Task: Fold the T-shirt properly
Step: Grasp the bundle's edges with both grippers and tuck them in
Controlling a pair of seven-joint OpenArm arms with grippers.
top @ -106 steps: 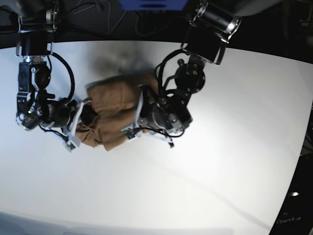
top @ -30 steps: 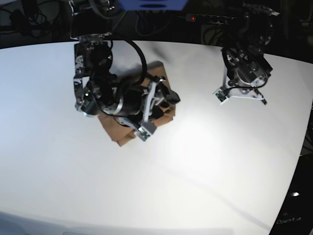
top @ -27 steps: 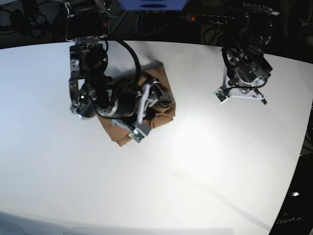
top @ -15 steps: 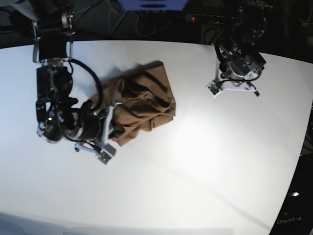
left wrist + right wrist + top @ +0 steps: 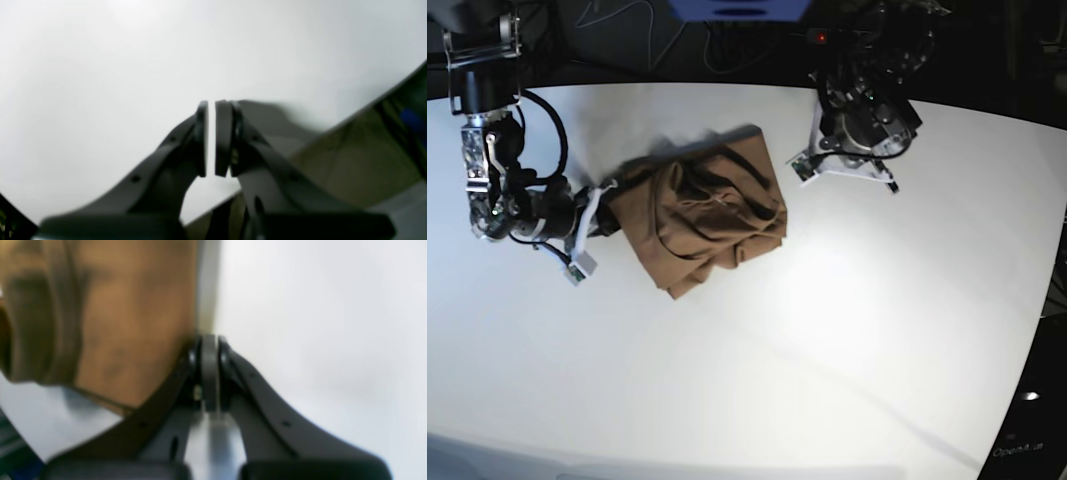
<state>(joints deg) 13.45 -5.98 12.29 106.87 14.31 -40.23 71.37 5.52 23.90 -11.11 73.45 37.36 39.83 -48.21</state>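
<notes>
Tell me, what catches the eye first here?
The brown T-shirt, bunched in a rumpled bundle on the white table, stands out at once. The right hand, shut, sits at the shirt's edge, whether gripping it is unclear; the left hand, shut and empty, hangs near the table's far edge.

You see the T-shirt [image 5: 699, 218] lying in a folded bundle on the table [image 5: 847, 330], left of the middle in the base view and nearer to the far edge than to the near one. The right gripper [image 5: 599, 212] is at the bundle's left edge in that view, and in the right wrist view its tips [image 5: 209, 373] stand just beside the cloth [image 5: 110, 316], which lies to their left while bare table lies to their right. The left gripper [image 5: 845, 165] is to the right of the bundle and apart from it, near the far edge of the table, and in the left wrist view its tips [image 5: 210, 138] have only bare table [image 5: 133, 66] beyond them, with the table's edge to their right.
</notes>
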